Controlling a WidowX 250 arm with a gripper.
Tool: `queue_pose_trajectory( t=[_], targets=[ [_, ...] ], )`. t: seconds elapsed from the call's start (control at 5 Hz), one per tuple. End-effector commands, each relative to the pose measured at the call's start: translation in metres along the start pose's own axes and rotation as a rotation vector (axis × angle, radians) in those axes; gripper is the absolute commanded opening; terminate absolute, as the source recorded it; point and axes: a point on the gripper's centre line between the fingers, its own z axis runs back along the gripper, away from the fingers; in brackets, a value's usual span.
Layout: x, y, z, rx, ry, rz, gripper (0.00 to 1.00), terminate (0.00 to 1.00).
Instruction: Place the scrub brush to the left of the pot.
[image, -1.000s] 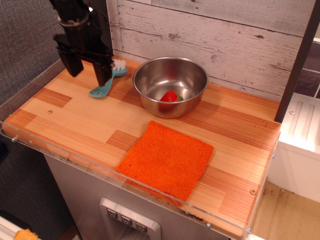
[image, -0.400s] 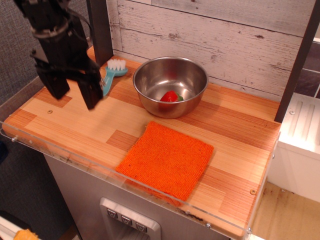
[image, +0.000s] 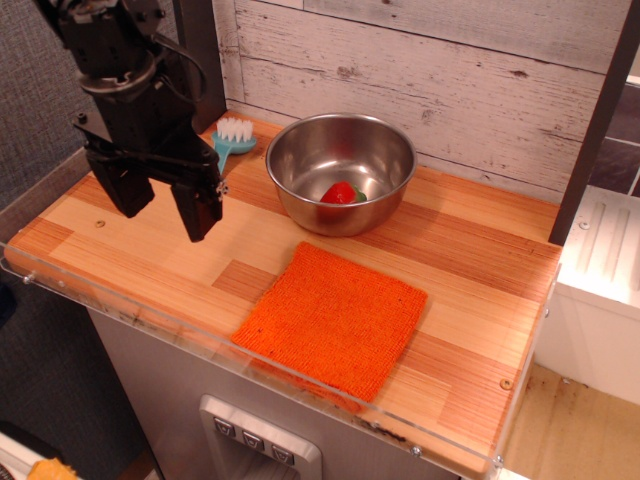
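With the scrub brush (image: 232, 139) already lying near the desk's back-left corner just left of the pot (image: 341, 172), the gripper (image: 163, 203), fingers wide and empty, should lift straight clear; since a moment ago it has shifted toward the desk's front.

No legible text, labels, brands or numbers anywhere; none on pot (image: 341, 170), cloth (image: 333, 318) or counter (image: 150, 250).
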Motion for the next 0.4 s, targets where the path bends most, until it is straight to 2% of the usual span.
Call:
queue_pose_trajectory(
  t=[0.0, 0.2],
  targets=[
    [0.0013, 0.0038, 0.0068, 0.003, 0.019, -0.017, 1.0, 0.0],
    [0.0013, 0.0038, 0.0068, 0.003, 0.019, -0.017, 1.0, 1.0]
  ],
)
